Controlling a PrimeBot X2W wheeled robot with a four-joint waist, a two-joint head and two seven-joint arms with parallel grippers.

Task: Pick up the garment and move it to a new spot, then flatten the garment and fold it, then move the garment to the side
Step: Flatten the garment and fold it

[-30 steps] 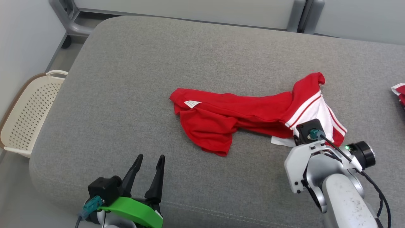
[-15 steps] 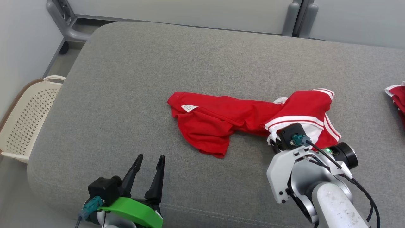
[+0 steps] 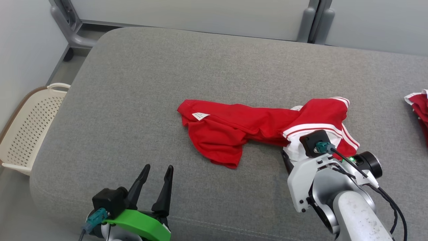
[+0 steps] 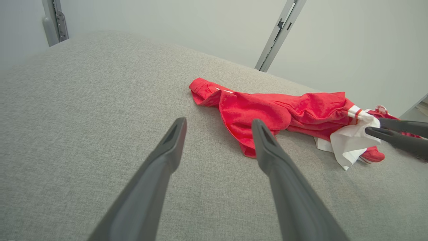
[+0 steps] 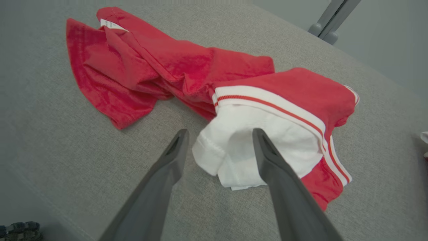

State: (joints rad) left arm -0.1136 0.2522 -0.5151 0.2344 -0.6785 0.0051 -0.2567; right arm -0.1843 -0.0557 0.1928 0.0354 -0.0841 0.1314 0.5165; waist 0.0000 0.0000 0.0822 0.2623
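One red garment (image 3: 240,130) lies on the grey cushion (image 3: 167,67). Its long axis runs sideways from the right end effector (image 5: 219,132), which is spread astride its white-striped end. The left end effector (image 3: 158,166), also spread, sits well short of it. One more red cloth (image 3: 418,103) lies outboard of the right end effector, and one basket (image 3: 30,124) outboard of the left. Open cushion lies beyond.
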